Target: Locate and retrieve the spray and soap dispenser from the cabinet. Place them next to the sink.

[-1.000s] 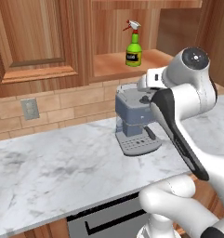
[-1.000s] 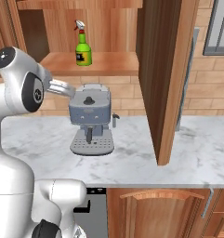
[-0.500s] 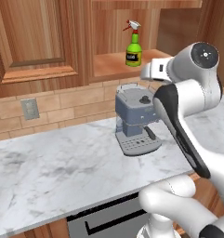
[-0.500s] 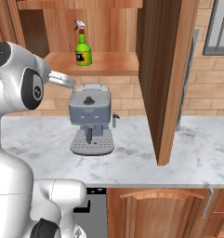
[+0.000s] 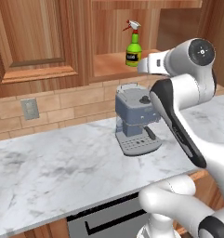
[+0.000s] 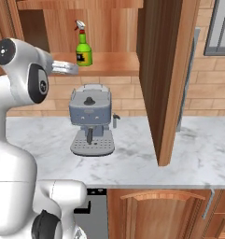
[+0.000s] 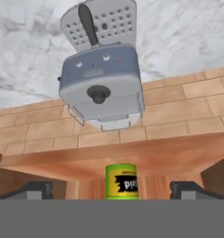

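Observation:
The spray (image 5: 133,49) is a green bottle with a yellow-black label and a white trigger head. It stands upright on the shelf of the open wooden cabinet (image 5: 114,66), and I also see the spray (image 6: 83,49) from the other side. My gripper (image 7: 112,190) is open, its fingertips (image 7: 36,189) spread wide with the spray's label (image 7: 121,181) between them, a little way ahead and not touched. The hand (image 5: 148,65) hovers at shelf height just in front of the bottle. The soap dispenser and the sink are out of view.
A blue-grey coffee machine (image 5: 134,118) stands on the marble counter (image 5: 53,162) right under the shelf and below my hand. A tall wooden panel (image 6: 165,79) juts out to the right of the niche. A raised-panel door (image 5: 34,42) and a wall outlet (image 5: 29,108) are to the left.
The arm has lifted the hand from beside the coffee machine's top up to shelf level, nearer the spray. The jaws stayed open and the spray has not moved.

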Available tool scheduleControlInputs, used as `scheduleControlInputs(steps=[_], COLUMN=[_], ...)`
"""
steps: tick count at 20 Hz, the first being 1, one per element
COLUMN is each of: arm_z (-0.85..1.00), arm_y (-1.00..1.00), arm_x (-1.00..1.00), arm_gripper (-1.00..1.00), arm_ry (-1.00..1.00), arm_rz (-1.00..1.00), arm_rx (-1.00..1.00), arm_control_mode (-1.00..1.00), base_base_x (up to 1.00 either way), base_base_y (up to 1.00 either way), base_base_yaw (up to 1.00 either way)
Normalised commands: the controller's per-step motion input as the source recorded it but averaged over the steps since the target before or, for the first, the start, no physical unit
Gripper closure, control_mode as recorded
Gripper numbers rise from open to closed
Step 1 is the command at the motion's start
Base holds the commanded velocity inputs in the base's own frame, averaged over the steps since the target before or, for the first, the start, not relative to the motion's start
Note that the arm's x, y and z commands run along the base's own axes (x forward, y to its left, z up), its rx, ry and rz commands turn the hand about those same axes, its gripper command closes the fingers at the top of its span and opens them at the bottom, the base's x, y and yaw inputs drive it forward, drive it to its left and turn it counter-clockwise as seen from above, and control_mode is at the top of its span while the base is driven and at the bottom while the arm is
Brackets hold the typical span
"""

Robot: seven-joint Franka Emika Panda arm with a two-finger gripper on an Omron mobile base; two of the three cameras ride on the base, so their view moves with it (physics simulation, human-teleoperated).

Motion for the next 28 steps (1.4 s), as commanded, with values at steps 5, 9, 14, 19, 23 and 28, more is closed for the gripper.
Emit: scheduleControlInputs(steps=[5,9,14,19,23,28], arm_z=[0.0,0.01,0.12,0.06,0.07,0.04], arm_y=[-0.03,-0.03,-0.04,0.0,0.0,0.0], arm_x=[0.18,0.22,0.36,0.39,0.39,0.38], arm_gripper=[-1.0,-1.0,-1.0,-1.0,-1.0,-1.0], arm_ry=[0.02,0.0,0.0,0.0,0.0,0.0], arm_rz=[0.04,0.01,0.0,0.0,0.0,0.02], arm_rx=[-0.02,0.0,0.0,0.0,0.0,0.0], arm_control_mode=[-1.0,-1.0,-1.0,-1.0,-1.0,-1.0], base_base_x=[0.0,0.0,0.0,0.0,0.0,0.0], base_base_y=[0.0,0.0,0.0,0.0,0.0,0.0], base_base_yaw=[0.0,0.0,0.0,0.0,0.0,0.0])
